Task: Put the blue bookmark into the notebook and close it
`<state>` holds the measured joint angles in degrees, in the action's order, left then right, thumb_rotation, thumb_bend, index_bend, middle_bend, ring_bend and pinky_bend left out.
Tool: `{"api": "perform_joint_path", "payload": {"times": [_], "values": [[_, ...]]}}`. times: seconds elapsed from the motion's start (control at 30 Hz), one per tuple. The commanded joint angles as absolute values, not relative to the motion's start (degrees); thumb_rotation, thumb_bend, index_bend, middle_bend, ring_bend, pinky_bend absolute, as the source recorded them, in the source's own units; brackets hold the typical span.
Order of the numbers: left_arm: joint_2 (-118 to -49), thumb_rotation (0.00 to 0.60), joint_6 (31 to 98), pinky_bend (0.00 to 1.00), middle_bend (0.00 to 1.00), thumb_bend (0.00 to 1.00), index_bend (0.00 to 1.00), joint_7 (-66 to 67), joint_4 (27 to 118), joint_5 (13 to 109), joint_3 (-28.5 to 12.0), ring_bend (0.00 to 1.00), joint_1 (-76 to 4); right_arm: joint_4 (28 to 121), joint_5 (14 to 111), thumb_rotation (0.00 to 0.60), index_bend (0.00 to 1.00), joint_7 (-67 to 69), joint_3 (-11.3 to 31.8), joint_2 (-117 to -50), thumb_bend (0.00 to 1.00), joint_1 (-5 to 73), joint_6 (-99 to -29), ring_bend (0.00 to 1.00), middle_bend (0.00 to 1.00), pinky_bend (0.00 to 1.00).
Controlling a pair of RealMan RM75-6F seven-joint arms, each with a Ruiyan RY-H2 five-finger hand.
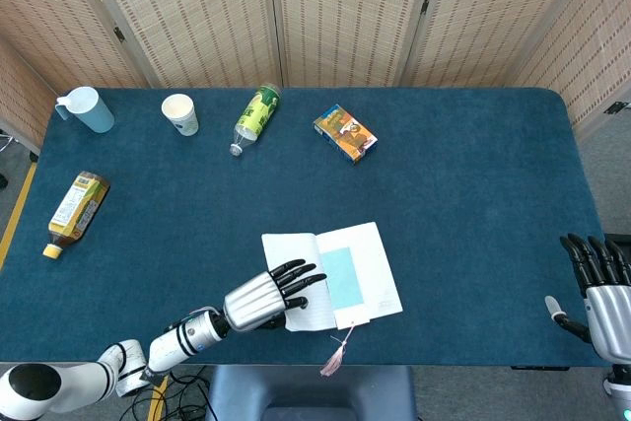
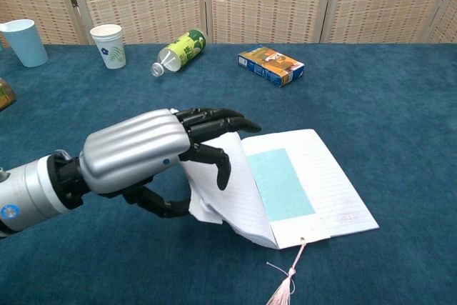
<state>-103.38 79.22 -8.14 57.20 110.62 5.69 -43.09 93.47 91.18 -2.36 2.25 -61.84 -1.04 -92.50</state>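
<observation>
The white notebook (image 1: 373, 268) (image 2: 339, 183) lies near the table's front edge, turned a little askew. The light blue bookmark (image 1: 340, 278) (image 2: 280, 183) rests flat on its right page, and a pink tassel (image 2: 283, 291) hangs past the bottom edge. My left hand (image 1: 264, 299) (image 2: 143, 155) grips the left half of the notebook, fingers on top and thumb underneath. That half is lifted off the table and tilts up toward its outer edge. My right hand (image 1: 599, 291) is far off at the table's front right corner, fingers straight and apart, holding nothing.
Along the back stand a blue cup (image 1: 87, 108), a paper cup (image 1: 180, 113), a lying green bottle (image 1: 256, 115) and a small orange box (image 1: 345, 132). A yellow bottle (image 1: 77, 206) lies at the left edge. Blue cloth (image 1: 473, 204) covers the table.
</observation>
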Motion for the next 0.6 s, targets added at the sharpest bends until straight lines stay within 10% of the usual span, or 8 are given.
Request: {"api": "perform_joint_path", "payload": {"times": [0.03,0.6], "values": [[-103.11,0.6,78.69,0.15,0.11,0.47,0.53,-7.61,58.2,110.42,4.97,0.01,-44.06,93.28,91.1,0.6,0.0,-2.13,2.25,-61.87,0.23,-1.19,-92.67,0.05,0.1,0.06],[-99.77,0.6,79.66,0.15,0.16,0.54,0.68,-5.9,60.48,109.98,6.3,0.01,-43.18,93.53,91.61,0.6,0.0,-2.43,2.37,-62.02,0.23,-0.63,-92.13,0.05,0.1,0.06]]}}
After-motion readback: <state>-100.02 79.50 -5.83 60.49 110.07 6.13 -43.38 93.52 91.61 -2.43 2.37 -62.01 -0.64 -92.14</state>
